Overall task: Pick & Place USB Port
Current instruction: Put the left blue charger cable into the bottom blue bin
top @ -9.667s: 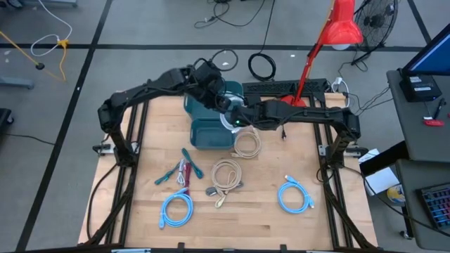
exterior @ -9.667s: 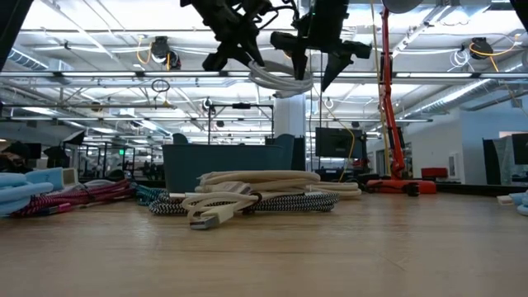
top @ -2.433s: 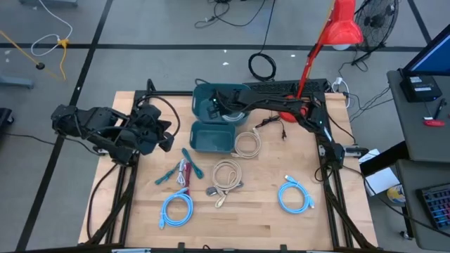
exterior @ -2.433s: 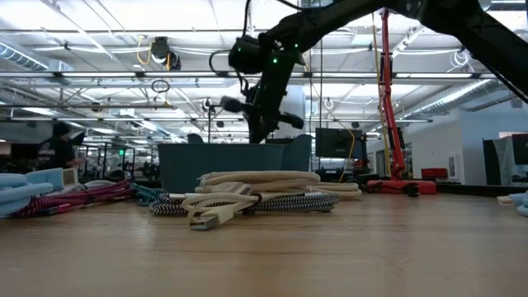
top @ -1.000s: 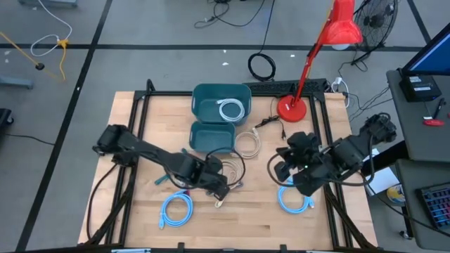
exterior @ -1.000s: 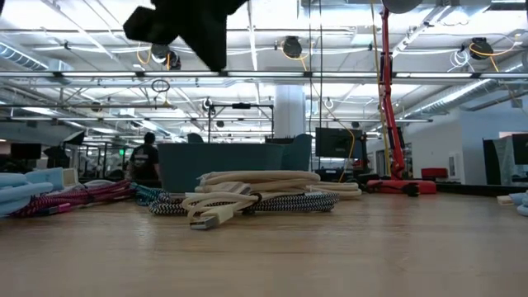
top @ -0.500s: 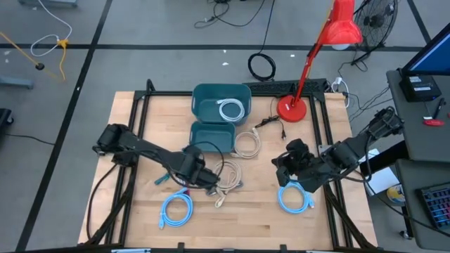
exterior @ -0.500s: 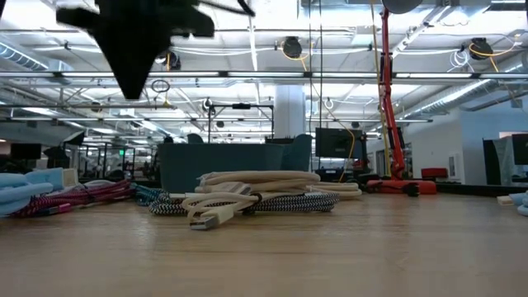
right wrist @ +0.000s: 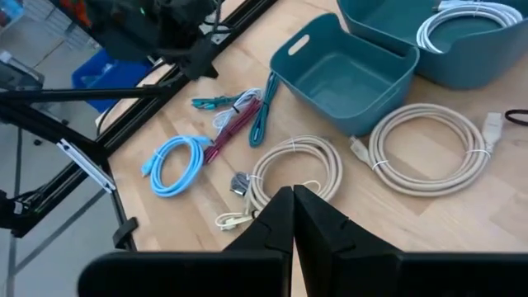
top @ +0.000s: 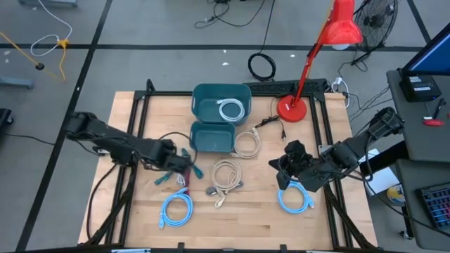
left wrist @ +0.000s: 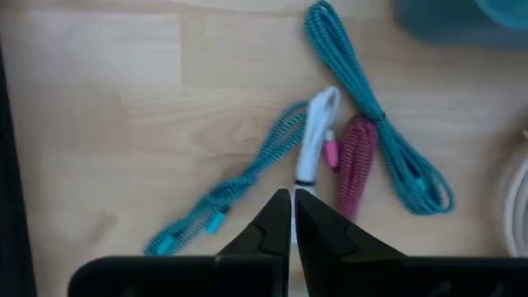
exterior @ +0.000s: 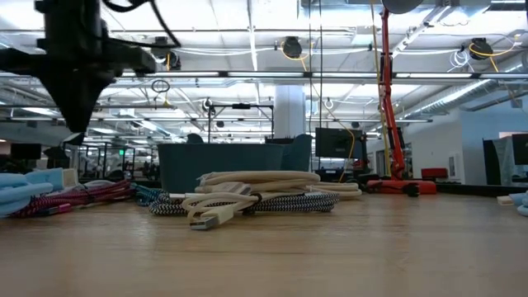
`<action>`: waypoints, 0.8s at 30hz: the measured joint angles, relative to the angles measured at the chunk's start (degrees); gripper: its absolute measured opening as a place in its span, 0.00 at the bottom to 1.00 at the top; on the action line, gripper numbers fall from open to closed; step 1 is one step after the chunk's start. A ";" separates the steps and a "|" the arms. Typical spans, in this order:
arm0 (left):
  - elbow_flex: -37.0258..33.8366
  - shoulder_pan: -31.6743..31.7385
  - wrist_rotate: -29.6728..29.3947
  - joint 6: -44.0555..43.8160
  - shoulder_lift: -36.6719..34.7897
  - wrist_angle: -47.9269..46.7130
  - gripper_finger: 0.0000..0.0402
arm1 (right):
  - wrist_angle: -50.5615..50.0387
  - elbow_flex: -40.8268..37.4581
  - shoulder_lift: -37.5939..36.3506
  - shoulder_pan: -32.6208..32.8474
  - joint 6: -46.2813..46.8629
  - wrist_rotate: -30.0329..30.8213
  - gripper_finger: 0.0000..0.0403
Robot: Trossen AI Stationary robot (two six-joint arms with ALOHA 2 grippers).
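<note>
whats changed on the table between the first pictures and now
The white cable, then held above the bins between both grippers, now lies in the far teal bin. The left gripper came down over the teal and red cables, shut and empty. The right gripper pulled back near the right blue cable, shut. Other cables unmoved.

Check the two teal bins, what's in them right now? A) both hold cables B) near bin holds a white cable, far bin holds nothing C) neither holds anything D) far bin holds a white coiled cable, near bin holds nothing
D: in the high view a white coiled cable lies in the far bin, while the near bin shows only its bare floor.
</note>
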 joint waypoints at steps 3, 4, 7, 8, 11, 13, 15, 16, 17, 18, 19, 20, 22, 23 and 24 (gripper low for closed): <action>-2.80 -0.09 0.25 6.43 -3.31 3.44 0.06 | 0.09 0.00 0.00 0.00 -1.05 0.11 0.00; -3.35 -0.11 0.80 9.51 -3.51 4.74 0.07 | 0.09 0.00 0.00 -0.03 -1.14 0.14 0.00; -3.74 -0.44 2.11 15.11 -3.50 5.89 0.16 | 0.15 0.00 0.00 -0.56 -1.69 0.20 0.00; -3.87 -0.60 2.27 16.00 -3.50 5.69 0.20 | 0.25 0.00 0.00 -0.77 -2.00 0.21 0.00; -4.78 -0.82 2.05 16.85 -3.02 4.91 0.34 | 0.45 0.00 0.00 -0.94 -2.46 0.24 0.00; -5.80 -0.82 2.12 18.19 -3.06 5.43 0.42 | 0.48 0.00 0.00 -0.92 -2.47 0.24 0.00; -7.45 -0.81 3.37 18.87 -3.08 6.71 0.49 | 0.48 0.00 0.00 -0.92 -2.49 0.22 0.00; -8.28 -0.81 4.08 18.93 -3.00 7.48 0.51 | 0.48 0.00 0.00 -0.92 -2.46 0.22 0.00; -9.15 -0.85 4.87 19.10 -3.00 8.59 0.53 | 0.48 0.00 0.00 -0.92 -2.47 0.24 0.00; -10.04 -1.04 5.53 19.16 -3.06 10.00 0.54 | 0.48 0.00 0.00 -0.92 -2.46 0.26 0.00; -10.93 -1.36 5.95 19.13 -3.07 11.57 0.54 | 0.48 0.00 0.00 -0.92 -2.46 0.26 0.00; -11.67 -1.68 6.01 18.93 -3.03 12.69 0.55 | 0.48 0.00 0.00 -0.92 -2.46 0.24 0.00; -12.70 -2.17 5.72 18.81 -3.02 13.23 0.54 | 0.57 0.00 0.00 -0.92 -2.46 0.24 0.00; -13.12 -2.39 5.62 18.72 -3.04 13.22 0.54 | 0.77 0.00 0.00 -0.92 -2.46 0.24 0.00; -13.58 -2.47 5.61 18.69 -3.06 13.07 0.53 | 1.02 0.00 0.00 -0.92 -2.46 0.24 0.00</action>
